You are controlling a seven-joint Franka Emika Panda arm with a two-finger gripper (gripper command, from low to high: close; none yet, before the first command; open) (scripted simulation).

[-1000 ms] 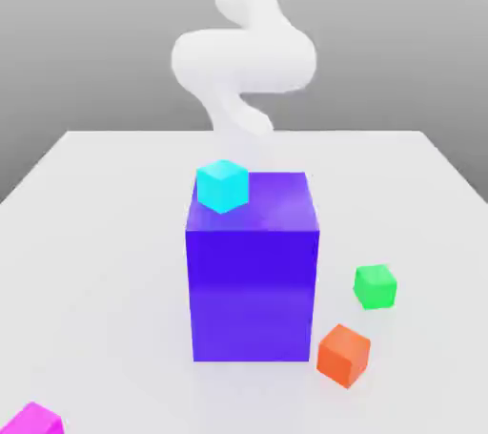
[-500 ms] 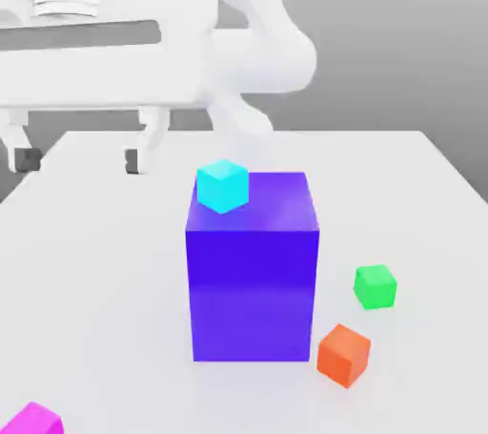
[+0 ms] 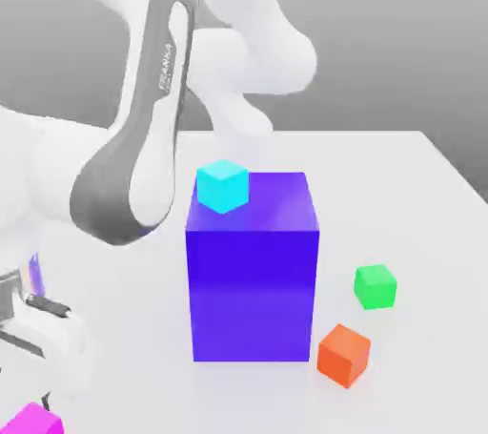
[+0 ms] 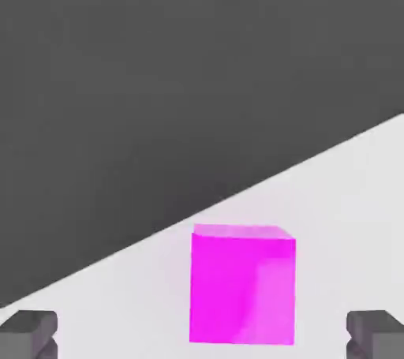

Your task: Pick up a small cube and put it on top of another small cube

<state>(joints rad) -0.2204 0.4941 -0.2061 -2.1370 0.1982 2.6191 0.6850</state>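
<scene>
And there you were, op: gripper [image 4: 202, 335] wide open, nothing held, w/ the magenta cube [image 3: 33, 421] approx. 6 o'clock from it in ext. view!

The small cube [image 4: 242, 289] is plain bright magenta, and another small cube [image 3: 375, 287] is plain bright green. One cube [image 3: 223, 186] is cyan, one [image 3: 343, 356] orange. The big block [image 3: 253, 279] is deep blue-purple. The table [image 3: 419, 213] is pale whitish grey; the arm [image 3: 253, 60] is white with dark grey trim.
</scene>
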